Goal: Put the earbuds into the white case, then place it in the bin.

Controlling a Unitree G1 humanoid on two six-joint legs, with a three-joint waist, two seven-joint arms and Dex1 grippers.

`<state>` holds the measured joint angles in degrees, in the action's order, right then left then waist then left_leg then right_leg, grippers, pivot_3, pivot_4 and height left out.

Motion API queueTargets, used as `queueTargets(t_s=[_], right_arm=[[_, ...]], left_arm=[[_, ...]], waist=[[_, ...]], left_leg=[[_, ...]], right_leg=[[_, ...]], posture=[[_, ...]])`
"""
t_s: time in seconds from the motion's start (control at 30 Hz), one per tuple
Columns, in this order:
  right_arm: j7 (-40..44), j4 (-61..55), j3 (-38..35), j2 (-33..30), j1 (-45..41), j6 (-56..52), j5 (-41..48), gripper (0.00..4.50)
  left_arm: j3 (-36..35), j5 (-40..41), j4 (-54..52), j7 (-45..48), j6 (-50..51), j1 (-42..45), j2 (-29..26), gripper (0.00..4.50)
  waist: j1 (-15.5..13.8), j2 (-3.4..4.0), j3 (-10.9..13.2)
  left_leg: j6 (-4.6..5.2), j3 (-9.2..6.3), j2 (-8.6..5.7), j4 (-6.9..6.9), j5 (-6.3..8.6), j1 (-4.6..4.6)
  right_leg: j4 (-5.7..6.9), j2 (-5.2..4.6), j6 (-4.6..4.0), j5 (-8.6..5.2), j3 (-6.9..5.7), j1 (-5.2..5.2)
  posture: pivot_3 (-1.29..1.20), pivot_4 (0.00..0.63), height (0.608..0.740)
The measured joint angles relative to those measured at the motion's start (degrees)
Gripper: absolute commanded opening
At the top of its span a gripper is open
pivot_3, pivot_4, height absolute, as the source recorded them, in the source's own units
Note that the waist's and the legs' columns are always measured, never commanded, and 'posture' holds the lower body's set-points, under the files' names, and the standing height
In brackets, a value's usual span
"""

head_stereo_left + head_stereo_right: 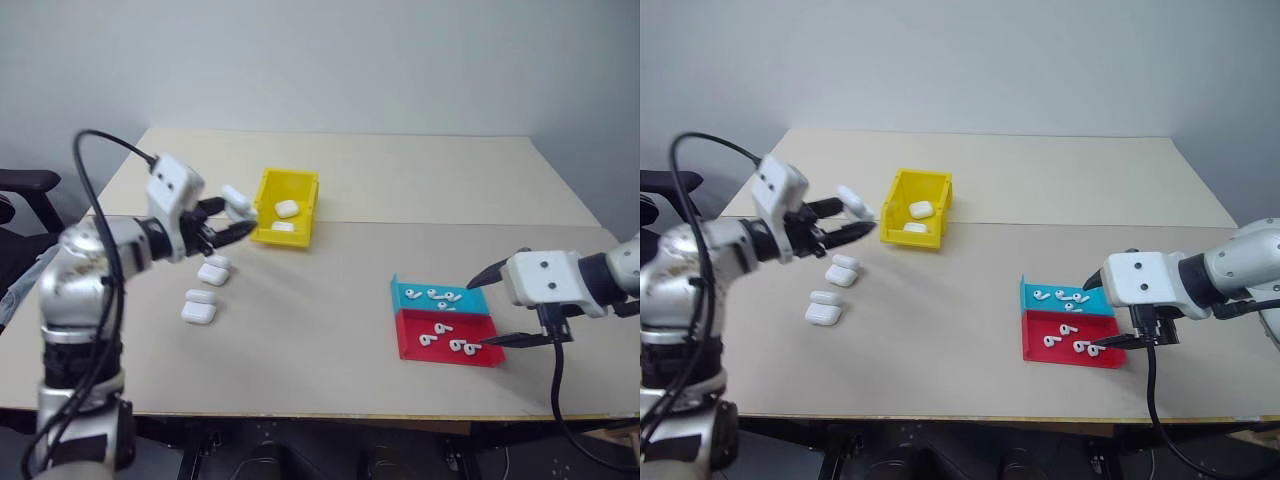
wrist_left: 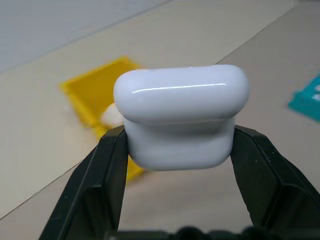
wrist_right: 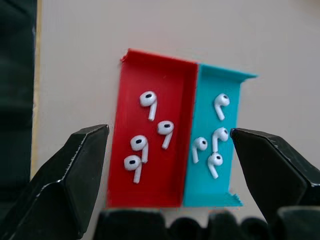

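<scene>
At five o'clock, the right end effector point(image 1: 487, 308) is spread above the earbuds point(image 3: 149, 103). At ten o'clock, the white case point(image 2: 181, 115), judged light and slippery, is pinched across its sides by the left end effector point(image 1: 232, 218), beside the bin point(image 1: 266, 186).

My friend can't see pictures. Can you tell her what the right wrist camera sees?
Two trays sit side by side on a tan table: a red tray and a blue tray, each holding four small white earbuds. The right gripper hangs above them with its two black fingers spread open.
</scene>
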<state>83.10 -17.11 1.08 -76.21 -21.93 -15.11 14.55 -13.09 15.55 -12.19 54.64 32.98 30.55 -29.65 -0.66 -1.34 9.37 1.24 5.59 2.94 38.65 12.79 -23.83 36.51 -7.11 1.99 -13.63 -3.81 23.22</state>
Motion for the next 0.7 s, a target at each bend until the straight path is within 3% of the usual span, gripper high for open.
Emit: queueTargets(t_s=[0.13, 0.27, 0.43, 0.6, 0.7], right_arm=[[2.09, 1.83, 3.46, -0.01, -0.56, 1.90, -3.31, 4.50], [3.49, 3.46, 8.54, 0.02, -3.70, 3.75, -8.92, 4.50], [3.97, 5.29, 14.01, 2.27, -7.12, 1.36, -15.02, 4.50], [3.96, 6.47, 16.62, 3.83, -6.76, 0.51, -18.49, 3.25], [3.03, 6.59, 16.89, 5.32, -6.62, -0.12, -20.29, 3.25]], left_arm=[[2.29, 2.70, 0.03, 3.33, -11.91, -4.55, 2.94, 2.78], [7.68, 3.61, 2.64, 6.47, -24.62, -9.97, 9.64, 2.78], [12.58, 3.91, 6.90, 11.13, -37.84, -12.06, 12.50, 2.78], [16.26, 4.05, 8.99, 12.34, -43.43, -14.79, 14.08, 2.78], [17.05, 3.55, 9.54, 11.05, -44.67, -14.77, 14.08, 2.78]], waist=[[0.01, 0.07, -0.04], [-0.01, 0.37, -0.22], [0.05, 0.39, -0.23], [0.01, 0.40, -0.23], [0.00, 0.42, -0.24]], left_leg=[[0.02, 0.01, 0.00, -0.02, 0.01, 0.00], [0.20, 0.06, -0.01, 0.05, 0.12, 0.01], [0.21, 0.05, 0.00, 0.04, 0.13, 0.02], [0.28, 0.04, 0.00, 0.06, 0.17, 0.01], [0.27, -0.02, 0.00, 0.07, 0.17, 0.01]], right_leg=[[-0.02, 0.01, 0.00, 0.00, 0.00, 0.02], [-0.12, -0.01, 0.03, 0.02, -0.01, -0.06], [-0.13, 0.01, 0.02, 0.02, 0.00, -0.05], [-0.17, 0.00, 0.03, 0.03, 0.00, -0.06], [-0.16, 0.01, 0.02, 0.03, -0.05, -0.09]], posture=[[0.00, 0.150, 0.740], [0.00, 0.150, 0.740], [0.00, 0.150, 0.740], [0.00, 0.150, 0.740], [0.00, 0.150, 0.740]])
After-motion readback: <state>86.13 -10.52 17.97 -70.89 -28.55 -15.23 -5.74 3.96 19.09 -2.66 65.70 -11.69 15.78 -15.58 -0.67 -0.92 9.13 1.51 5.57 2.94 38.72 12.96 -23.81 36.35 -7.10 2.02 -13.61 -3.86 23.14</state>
